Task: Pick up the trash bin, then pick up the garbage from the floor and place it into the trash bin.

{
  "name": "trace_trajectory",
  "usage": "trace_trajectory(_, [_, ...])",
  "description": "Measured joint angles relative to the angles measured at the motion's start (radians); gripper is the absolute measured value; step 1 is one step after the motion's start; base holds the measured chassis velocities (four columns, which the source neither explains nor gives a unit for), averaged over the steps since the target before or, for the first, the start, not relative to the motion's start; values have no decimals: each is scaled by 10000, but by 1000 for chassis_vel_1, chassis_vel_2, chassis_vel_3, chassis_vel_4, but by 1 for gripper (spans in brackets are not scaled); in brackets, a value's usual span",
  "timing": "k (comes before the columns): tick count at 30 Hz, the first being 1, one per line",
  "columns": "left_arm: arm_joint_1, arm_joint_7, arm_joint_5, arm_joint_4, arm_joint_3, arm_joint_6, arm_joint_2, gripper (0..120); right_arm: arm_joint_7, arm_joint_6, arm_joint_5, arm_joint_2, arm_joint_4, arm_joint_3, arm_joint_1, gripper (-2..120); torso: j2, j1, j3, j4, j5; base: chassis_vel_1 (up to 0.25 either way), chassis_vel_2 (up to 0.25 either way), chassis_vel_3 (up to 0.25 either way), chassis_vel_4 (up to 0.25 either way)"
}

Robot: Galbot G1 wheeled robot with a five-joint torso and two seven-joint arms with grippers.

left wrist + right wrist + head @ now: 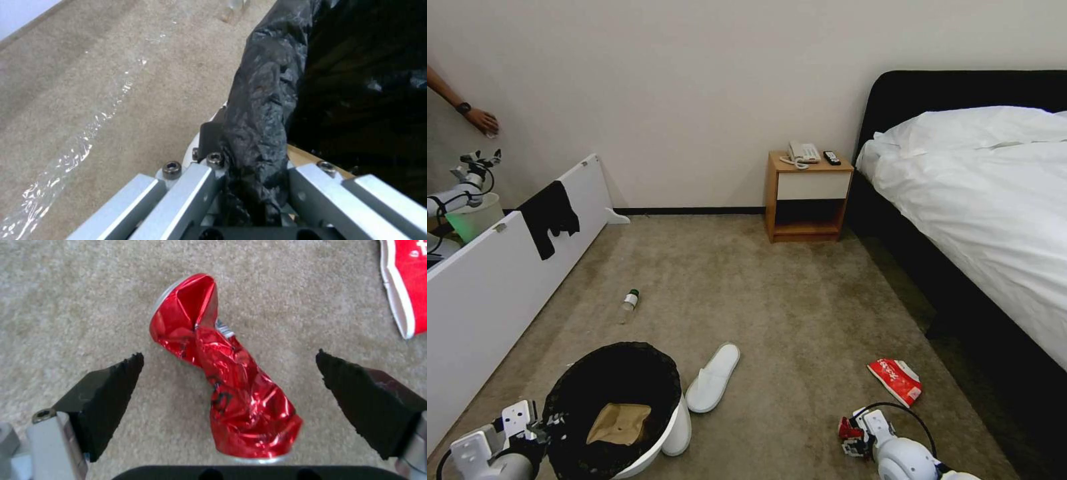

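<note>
Red drink can (222, 373) looked light, crushable; right gripper (229, 400) fingers spread around its middle. Left gripper (256, 186) clamped trash bin (677, 427) rim.

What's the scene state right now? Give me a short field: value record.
left gripper: shut on the trash bin rim, bin tilted
in bin: brown paper bag
right gripper: open, fingers either side of a crumpled red can on the carpet
loose on floor: red snack packet, white slipper, green-capped bottle
</note>
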Motion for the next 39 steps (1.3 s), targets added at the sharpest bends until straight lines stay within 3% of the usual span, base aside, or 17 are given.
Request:
trace_trajectory(14, [-36,3,-43,162,-17,-11,102,2,-387,733,-531,712,-1780,-561,445,97,1,0,0,-2,-1,0,0,0,0])
trace_trajectory(17, [-53,3,-44,202,-10,-12,117,2,-502,913,-668,905,-2149,-563,487,90,10,-4,-4,-4,-17,0,0,0,0])
trace_trajectory(20, [-56,2,-45,209,8,-13,121,2,-581,1027,-777,990,-2448,-529,516,90,12,-6,-5,-1,-2,0,0,0,0])
trace_trajectory(34, [-17,-27,27,214,29,-13,68,2,-556,1132,-946,871,-2312,-329,232,88,-2,-2,-1,5,7,0,0,0,0])
trace_trajectory(39, [30,-29,40,163,13,-13,54,2,-520,1132,-907,760,-2091,-402,126,76,-2,-1,0,5,9,0,0,0,0])
